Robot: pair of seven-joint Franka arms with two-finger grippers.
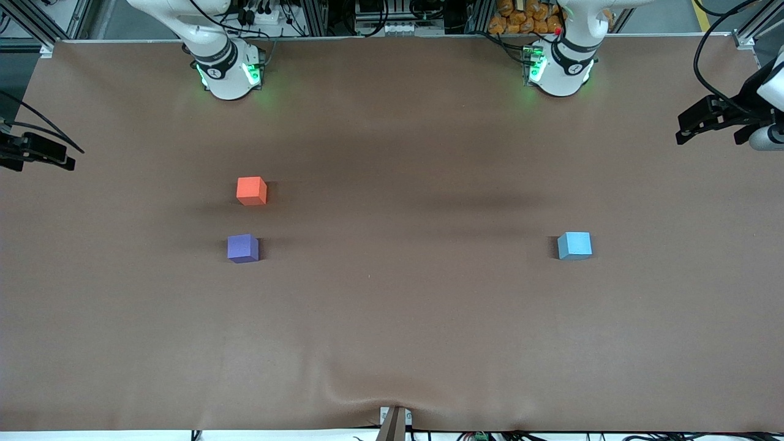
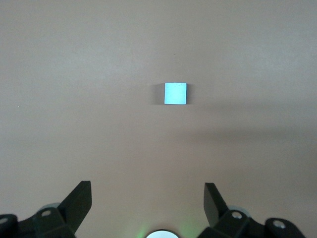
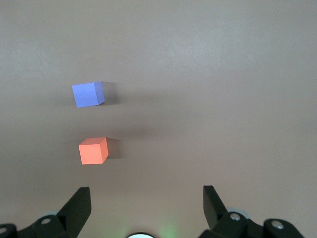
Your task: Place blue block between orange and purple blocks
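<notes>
Blue block (image 1: 574,245) on table (image 1: 392,331) toward left arm's end, well apart from orange block (image 1: 252,190) and purple block (image 1: 243,248). Left gripper (image 2: 147,203) high over blue block, jaws wide open, empty. Right gripper (image 3: 146,204) high over the table near the orange block, jaws open, empty.

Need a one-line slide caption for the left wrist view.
Left end effector, open, high over the table, with the blue block alone below it.

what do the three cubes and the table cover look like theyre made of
Blue block, orange block and purple block: probably foam or painted wood, judging by flat matte faces with no glare. Table cover: brown sheet, likely paper or thin fabric, since it wrinkles at the edge nearest the front camera.
</notes>
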